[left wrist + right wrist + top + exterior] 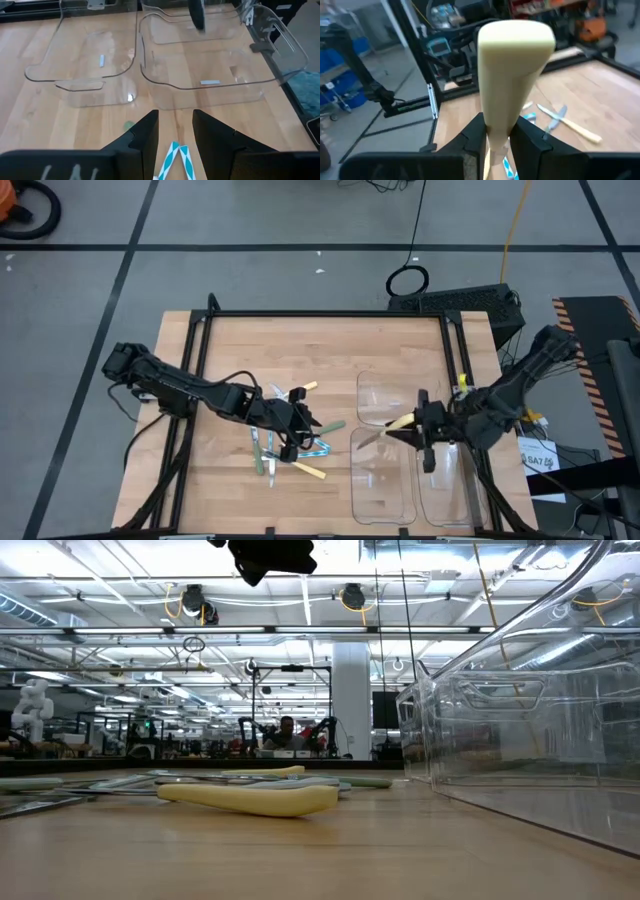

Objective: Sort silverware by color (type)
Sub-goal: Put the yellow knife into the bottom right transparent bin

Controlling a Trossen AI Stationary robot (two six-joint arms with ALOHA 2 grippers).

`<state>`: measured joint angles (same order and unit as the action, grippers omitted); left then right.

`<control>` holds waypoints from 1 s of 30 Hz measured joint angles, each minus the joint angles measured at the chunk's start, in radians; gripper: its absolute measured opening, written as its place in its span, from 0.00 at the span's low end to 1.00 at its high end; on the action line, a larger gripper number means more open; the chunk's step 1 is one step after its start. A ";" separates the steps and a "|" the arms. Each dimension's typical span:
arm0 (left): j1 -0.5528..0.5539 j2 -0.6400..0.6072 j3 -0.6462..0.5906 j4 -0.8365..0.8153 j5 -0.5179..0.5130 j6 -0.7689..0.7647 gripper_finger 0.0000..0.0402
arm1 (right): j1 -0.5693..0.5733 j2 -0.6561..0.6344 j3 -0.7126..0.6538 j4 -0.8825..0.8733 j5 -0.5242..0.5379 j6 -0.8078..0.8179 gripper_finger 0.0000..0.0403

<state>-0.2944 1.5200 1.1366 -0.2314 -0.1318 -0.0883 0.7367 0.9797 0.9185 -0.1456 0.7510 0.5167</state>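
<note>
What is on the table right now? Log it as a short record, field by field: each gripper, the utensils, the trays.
right gripper: shut on a yellow-handled utensil, held above the clear trays
left gripper: open, over the utensil pile
held between left fingers: nothing; a blue-and-white patterned piece lies on the wood below them
utensil pile: loose on the table, left of the trays; yellow, green and blue handles mixed
clear trays: three, grouped on the right of the table

The scene is evenly lit by ceiling strip lights (300,632). Glare is caught on the clear trays (220,75) toward two o'clock. The near yellow handle (515,75) is rendered soft.
</note>
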 joint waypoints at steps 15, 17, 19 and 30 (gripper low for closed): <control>-0.015 0.000 0.000 -0.001 0.000 0.030 0.32 | 0.031 0.294 0.670 -1.297 -0.312 0.898 0.15; -0.014 0.000 0.000 0.000 0.000 0.031 0.32 | 0.034 0.319 0.670 -1.345 -0.395 0.970 0.15; -0.014 0.000 0.000 0.000 0.000 0.032 0.32 | 0.048 0.344 0.670 -1.359 -0.455 1.031 0.15; -0.014 0.000 0.000 0.001 0.000 0.033 0.32 | 0.187 0.472 0.632 -1.374 -0.520 1.213 0.15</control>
<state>-0.3080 1.5200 1.1366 -0.2302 -0.1322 -0.0555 0.9234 1.4521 1.5509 -1.5193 0.2315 1.7301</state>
